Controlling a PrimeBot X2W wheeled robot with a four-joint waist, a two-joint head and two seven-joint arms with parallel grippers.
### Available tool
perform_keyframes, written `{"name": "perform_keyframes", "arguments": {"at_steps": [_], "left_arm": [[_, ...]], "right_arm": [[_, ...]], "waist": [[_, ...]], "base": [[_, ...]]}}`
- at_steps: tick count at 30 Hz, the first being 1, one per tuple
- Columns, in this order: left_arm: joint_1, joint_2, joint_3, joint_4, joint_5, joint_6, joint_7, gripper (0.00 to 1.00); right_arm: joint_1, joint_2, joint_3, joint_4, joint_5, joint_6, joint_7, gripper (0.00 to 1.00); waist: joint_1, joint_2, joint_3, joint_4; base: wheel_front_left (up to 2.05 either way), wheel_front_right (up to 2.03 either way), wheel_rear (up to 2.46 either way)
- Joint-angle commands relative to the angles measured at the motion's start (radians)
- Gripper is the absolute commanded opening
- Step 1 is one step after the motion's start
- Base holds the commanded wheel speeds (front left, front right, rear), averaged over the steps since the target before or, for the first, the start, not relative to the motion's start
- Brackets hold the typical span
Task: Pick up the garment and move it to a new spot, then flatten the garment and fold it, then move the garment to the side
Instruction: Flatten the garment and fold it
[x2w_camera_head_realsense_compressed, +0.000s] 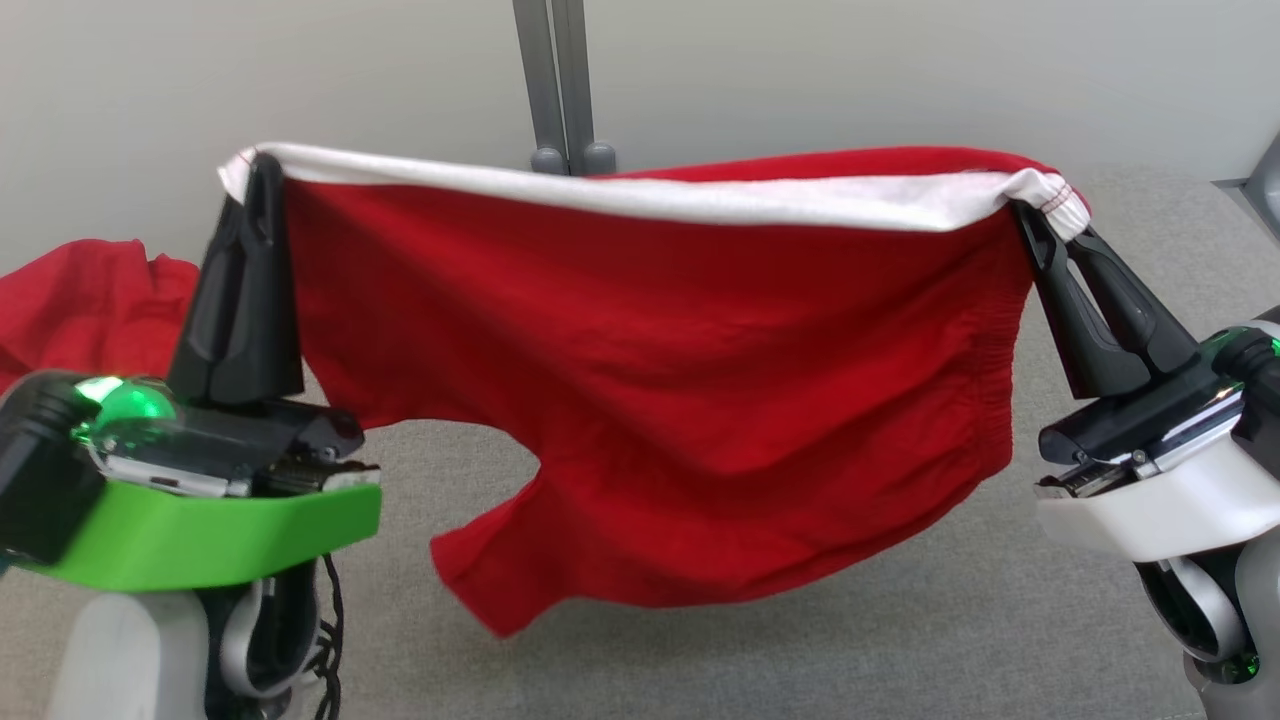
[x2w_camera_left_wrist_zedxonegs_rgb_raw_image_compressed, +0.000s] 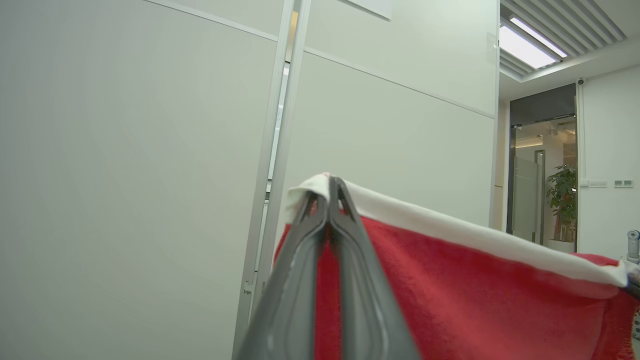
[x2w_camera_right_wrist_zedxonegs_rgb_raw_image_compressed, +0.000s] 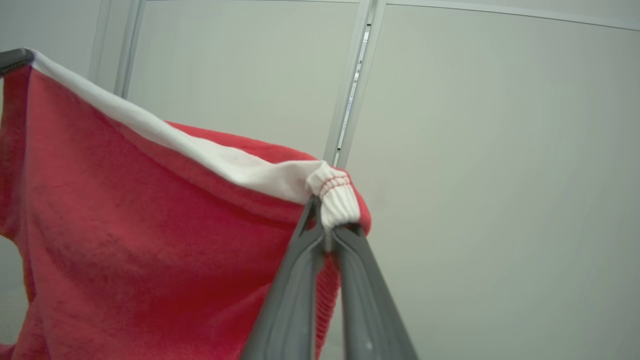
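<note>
One red garment (x2w_camera_head_realsense_compressed: 650, 400), white-banded, aloft in left gripper (x2w_camera_head_realsense_compressed: 262, 165) and right gripper (x2w_camera_head_realsense_compressed: 1027, 212).

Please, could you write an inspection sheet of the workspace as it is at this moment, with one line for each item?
Surface: grey tabletop, cloth-like and flat.
Job's things: red garment, held up by its white side stripe and stretched between both grippers.
Clutter: second red cloth, bunched at the left.
Grippers: left gripper and right gripper, each shut on one end of the side stripe.
Cables: black cables under the left wrist.
Surroundings: pale partition wall, grey post; doorway and potted plant beyond.
</note>
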Motion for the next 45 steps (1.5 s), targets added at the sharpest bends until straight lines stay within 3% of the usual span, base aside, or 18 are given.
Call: {"name": "perform_keyframes", "arguments": {"at_steps": [1,8,16,22,27,31,36,45], "left_arm": [[-0.031,0.014,0.01,-0.015,0.0,0.007,0.022,0.0],[-0.146,0.068,0.038,0.03,-0.001,0.009,0.107,0.0],[-0.422,0.104,0.037,0.274,0.026,-0.031,0.11,0.0],[-0.737,0.152,0.012,0.508,0.124,-0.058,0.03,0.0],[-0.953,0.136,-0.01,0.698,0.205,-0.05,-0.126,0.0],[-1.035,0.108,-0.02,0.805,0.23,-0.053,-0.181,0.0],[-0.968,0.072,0.014,0.781,0.232,-0.072,-0.191,0.0],[-0.668,-0.009,0.109,0.511,0.226,-0.115,-0.189,0.0]], "right_arm": [[-0.015,0.001,0.0,-0.009,0.002,-0.001,0.01,0.0],[-0.089,-0.025,0.049,0.078,0.026,-0.002,0.025,0.0],[-0.42,-0.016,0.171,0.393,0.063,-0.002,-0.044,0.0],[-0.789,0.096,0.203,0.762,0.007,-0.002,-0.189,0.0],[-1.027,0.198,0.117,1.055,-0.123,-0.002,-0.264,0.0],[-1.123,0.255,0.033,1.171,-0.217,-0.002,-0.284,0.0],[-1.072,0.293,-0.001,1.136,-0.255,-0.002,-0.285,0.0],[-0.847,0.278,0.032,0.952,-0.177,-0.002,-0.286,0.0]], "waist": [[0.0,0.0,0.002,0.002],[0.0,0.0,0.042,0.008],[0.0,0.0,0.213,0.0],[0.0,0.0,0.349,-0.038],[0.0,0.0,0.455,-0.043],[0.0,0.0,0.544,-0.028],[0.0,0.0,0.633,-0.005],[0.0,0.0,0.66,0.018]], "base": [[0.0,0.0,0.0],[0.0,0.0,0.0],[0.0,0.0,0.0],[0.0,0.0,0.0],[0.0,0.0,0.0],[0.0,0.0,0.0],[0.0,0.0,0.0],[0.0,0.0,0.0]]}}
